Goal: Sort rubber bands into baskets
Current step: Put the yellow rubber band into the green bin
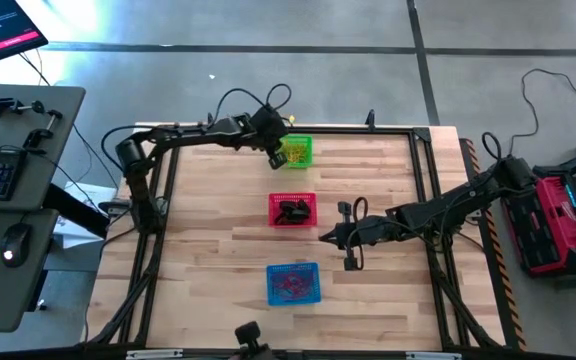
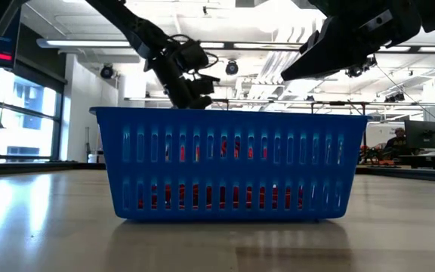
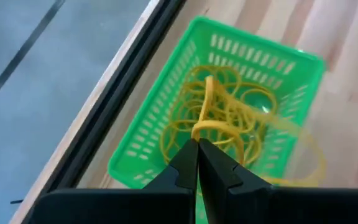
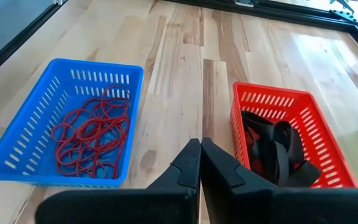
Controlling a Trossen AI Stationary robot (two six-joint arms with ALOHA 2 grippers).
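The green basket (image 1: 297,151) stands at the table's far side and holds several yellow-tan rubber bands (image 3: 229,115). My left gripper (image 3: 197,144) hovers over its left part (image 1: 276,157), shut on one yellow-tan band (image 3: 207,106). Part of that band shows blurred at the basket's wall. The red basket (image 1: 293,209) holds black bands (image 4: 275,149). The blue basket (image 1: 293,283) holds red-orange bands (image 4: 92,137). My right gripper (image 4: 200,144) is shut and empty above the bare table (image 1: 328,238), to the right of the red and blue baskets. My left gripper pinches the yellow-tan band by one end of its loop (image 3: 204,127) between its two fingertips. The fingers come from above, pointing down into the green basket. The band hangs below them over the heap of bands; whether its lower end touches the heap, I cannot tell.
The three baskets stand in a row down the table's middle, green farthest, blue nearest (image 2: 229,162). A black frame (image 1: 423,180) runs around the tabletop. Bare wood lies left and right of the row.
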